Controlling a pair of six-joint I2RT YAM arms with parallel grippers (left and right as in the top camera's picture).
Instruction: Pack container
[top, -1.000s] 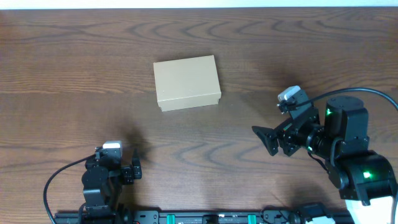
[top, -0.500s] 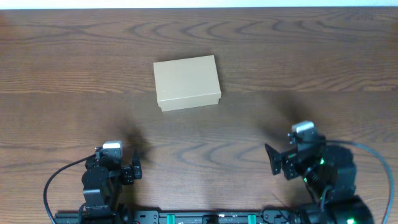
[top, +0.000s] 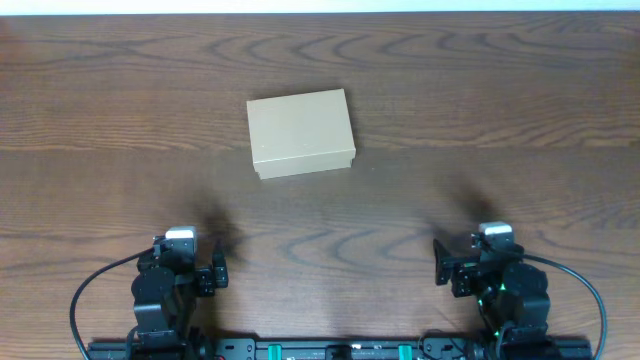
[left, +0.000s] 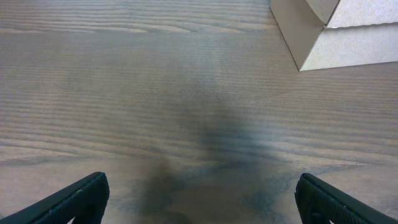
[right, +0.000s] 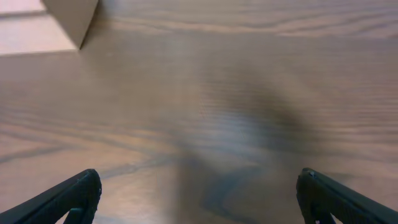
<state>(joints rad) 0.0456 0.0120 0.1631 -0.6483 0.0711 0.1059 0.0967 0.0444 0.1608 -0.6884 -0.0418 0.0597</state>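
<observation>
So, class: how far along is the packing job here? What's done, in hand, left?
Done, it seems: the box lies shut, with no loose items in view. In hand: nothing; the left gripper and right gripper are open, empty and apart from the box. Left: nothing visible, though the box's contents are hidden.

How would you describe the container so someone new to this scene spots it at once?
Look at the dark wooden table from overhead, with the left arm and right arm at its near edge. Past them, slightly left of centre, sits the container, a closed box. It is the only loose item there: pale tan, plain cardboard against dark grain.
</observation>
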